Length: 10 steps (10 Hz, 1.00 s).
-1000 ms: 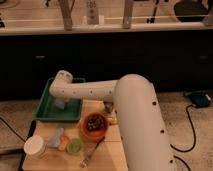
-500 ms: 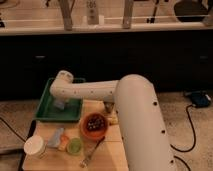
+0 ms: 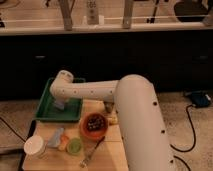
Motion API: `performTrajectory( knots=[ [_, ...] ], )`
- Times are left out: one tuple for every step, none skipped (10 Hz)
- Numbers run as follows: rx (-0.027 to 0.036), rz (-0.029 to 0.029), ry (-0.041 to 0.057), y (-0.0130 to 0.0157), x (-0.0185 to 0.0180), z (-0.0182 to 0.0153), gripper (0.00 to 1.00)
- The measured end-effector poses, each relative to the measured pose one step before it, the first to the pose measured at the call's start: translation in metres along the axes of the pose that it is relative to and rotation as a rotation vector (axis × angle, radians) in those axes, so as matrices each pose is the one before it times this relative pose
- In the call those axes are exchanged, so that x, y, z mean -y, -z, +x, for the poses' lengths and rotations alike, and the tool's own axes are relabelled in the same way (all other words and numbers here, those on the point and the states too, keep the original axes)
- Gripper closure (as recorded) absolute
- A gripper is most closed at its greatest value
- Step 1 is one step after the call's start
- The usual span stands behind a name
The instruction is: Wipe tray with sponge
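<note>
The dark green tray (image 3: 46, 114) lies at the back-left corner, on top of a wooden board. My white arm reaches across from the right, and its rounded wrist hangs over the middle of the tray. Below the wrist, my gripper (image 3: 60, 101) points down into the tray. A small pale blue-grey sponge (image 3: 60, 106) shows right at the gripper's tip, resting on the tray floor. The wrist hides how the gripper meets the sponge.
On the wooden board (image 3: 107, 152) stand an orange bowl (image 3: 93, 126) with dark contents, a blue-grey wedge (image 3: 56, 137), a white cup (image 3: 35, 147), a green round piece (image 3: 75, 145) and a utensil (image 3: 91, 154). Dark cabinets stand behind. A cable (image 3: 191, 120) lies at the right.
</note>
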Motion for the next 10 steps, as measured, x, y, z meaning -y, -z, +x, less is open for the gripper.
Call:
performTrajectory(
  knots=[
    [0.02229, -0.00736, -0.00412, 0.00000, -0.00036, -0.00044, 1.00],
    [0.02718, -0.01070, -0.00482, -0.00020, -0.00091, -0.00106, 1.00],
    [0.03205, -0.01338, -0.00652, 0.00102, -0.00175, -0.00076, 1.00],
    [0.01873, -0.00972, -0.00112, 0.00075, -0.00048, -0.00144, 1.00],
    [0.01930, -0.01032, -0.00056, 0.00093, 0.00005, -0.00167, 1.00],
    [0.02253, -0.01226, 0.00122, 0.00098, 0.00097, -0.00297, 1.00],
    [0.02572, -0.02302, 0.00139, 0.00096, -0.00154, -0.00298, 1.00],
    [0.01605, -0.01808, 0.00090, 0.00034, -0.00132, -0.00209, 1.00],
    [0.01173, -0.01397, 0.00081, -0.00042, -0.00086, -0.00236, 1.00],
    [0.01576, -0.02143, 0.00017, -0.00106, -0.00180, -0.00351, 1.00]
  ],
)
